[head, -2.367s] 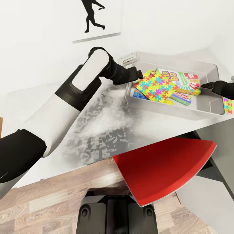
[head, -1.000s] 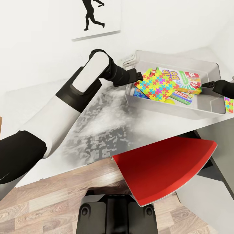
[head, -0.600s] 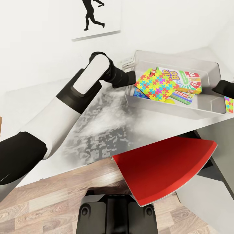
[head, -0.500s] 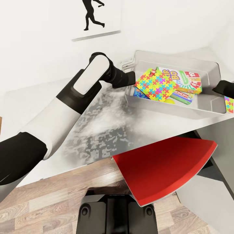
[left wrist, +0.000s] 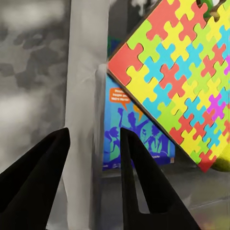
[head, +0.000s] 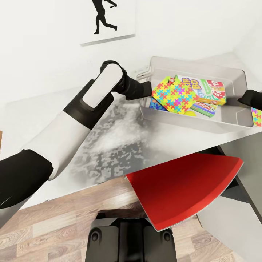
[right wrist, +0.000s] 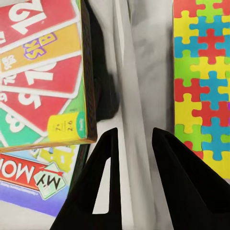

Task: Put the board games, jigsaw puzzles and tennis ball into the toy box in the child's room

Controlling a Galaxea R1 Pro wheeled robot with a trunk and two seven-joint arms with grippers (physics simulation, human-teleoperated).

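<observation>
Grey table (head: pixel 109 145): toy box (head: pixel 233 78) holds "Monopoly" box (head: pixel 203 108) and a jigsaw (head: pixel 174 95). Both grippers, left (left wrist: pixel 93 139) and right (right wrist: pixel 135 136), gape empty astride its rim.

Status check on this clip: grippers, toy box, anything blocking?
Left gripper open, straddling toy box rim. Right gripper open at opposite rim. One jigsaw puzzle outside on table. Nothing blocking.

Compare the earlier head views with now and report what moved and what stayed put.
Both arms pulled back from the toy box: the left tool drew back from the jigsaw puzzle towards the box's near end wall, the right tool withdrew to the opposite wall. Both are open and empty. The toys in the box and the second jigsaw sheet outside it stayed put.
</observation>
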